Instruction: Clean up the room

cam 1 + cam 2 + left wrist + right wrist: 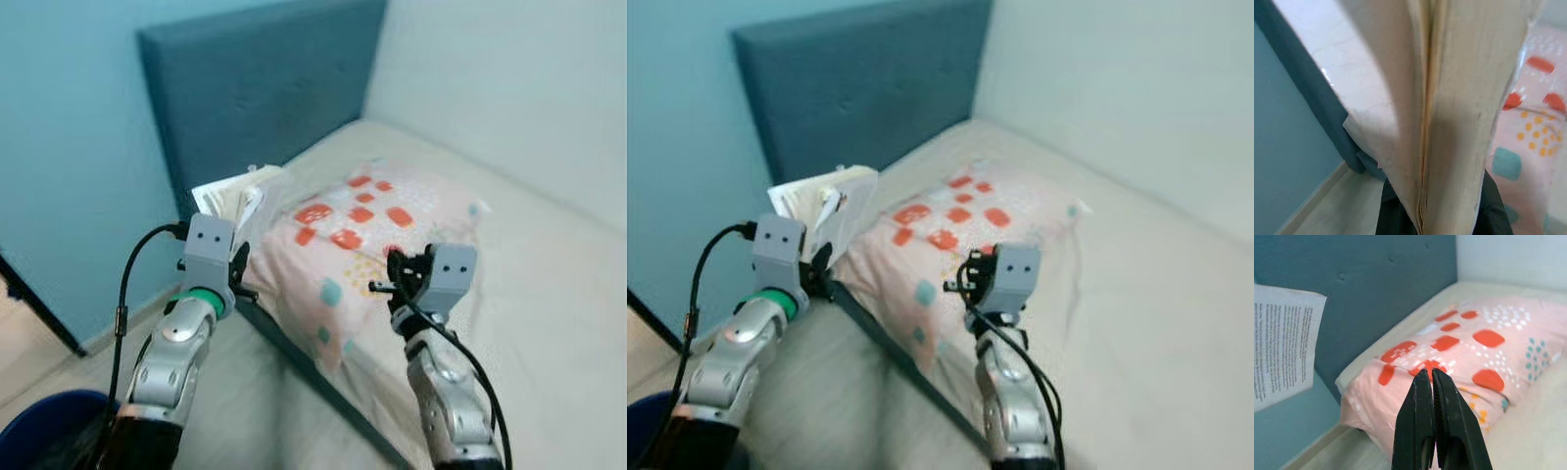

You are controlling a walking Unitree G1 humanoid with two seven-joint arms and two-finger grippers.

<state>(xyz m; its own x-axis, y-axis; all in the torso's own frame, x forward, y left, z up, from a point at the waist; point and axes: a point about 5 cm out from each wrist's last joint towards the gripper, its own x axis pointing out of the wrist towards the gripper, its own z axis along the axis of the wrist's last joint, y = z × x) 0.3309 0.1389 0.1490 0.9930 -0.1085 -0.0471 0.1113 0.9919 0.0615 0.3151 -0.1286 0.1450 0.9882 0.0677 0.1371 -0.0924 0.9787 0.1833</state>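
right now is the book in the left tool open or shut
Open: the book's pages fan apart above the left tool, printed text showing.

I see a dark blue headboard against a teal wall, a pale wall, and wooden floor.

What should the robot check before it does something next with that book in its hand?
1. Book held by the left gripper: ok, it is raised beside the pillow's corner, and the left wrist view looks straight up its page edges.
2. Pages tidy: not ok, they fan open and loose.
3. Right gripper free: ok, fingers shut on nothing, hovering over the pillow.
4. Pillow sitting square on the bed: not ok, its corner hangs over the edge.
5. Place to put the book: cannot tell.
6. Blue bin by the left arm: cannot tell what it holds.
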